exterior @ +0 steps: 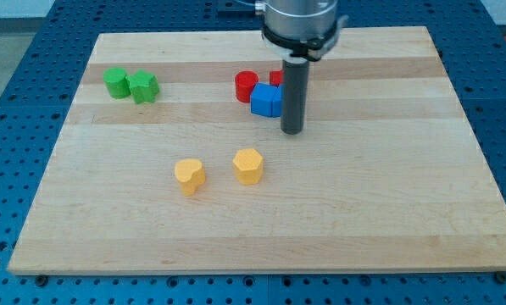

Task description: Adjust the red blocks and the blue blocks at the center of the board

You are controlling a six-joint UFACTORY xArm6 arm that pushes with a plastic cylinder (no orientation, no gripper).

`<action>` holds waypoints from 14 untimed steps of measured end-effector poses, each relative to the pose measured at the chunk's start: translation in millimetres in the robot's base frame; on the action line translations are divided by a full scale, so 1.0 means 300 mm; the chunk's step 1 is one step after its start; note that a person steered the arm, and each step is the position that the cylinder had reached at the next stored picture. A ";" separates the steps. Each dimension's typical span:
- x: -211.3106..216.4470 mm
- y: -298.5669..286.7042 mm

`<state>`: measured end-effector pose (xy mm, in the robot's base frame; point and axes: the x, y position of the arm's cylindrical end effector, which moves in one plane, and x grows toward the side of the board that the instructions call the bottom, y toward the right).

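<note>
The wooden counter (388,212) carries no readable writing or label. My tip (292,130) stands just beside the blue block (266,101) on the view's right, seemingly touching it. This arm has no claw (only a dark rod). A red cylinder (247,85) touches the blue block; another red block (275,79) is partly hidden behind the rod. Two green blocks (130,84) sit top left, two yellow blocks (219,169) below centre.

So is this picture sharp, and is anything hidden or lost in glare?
In the camera view, lighting is soft and even, shadows faint, no glare; the yellow blocks look crisp. My tip is sharp, but the rod hides part of the red block behind it.
</note>
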<state>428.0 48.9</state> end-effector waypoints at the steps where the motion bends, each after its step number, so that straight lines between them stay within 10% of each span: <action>1: -0.036 0.131; 4: -0.486 -0.092; 14: -0.409 -0.041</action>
<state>305.4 36.5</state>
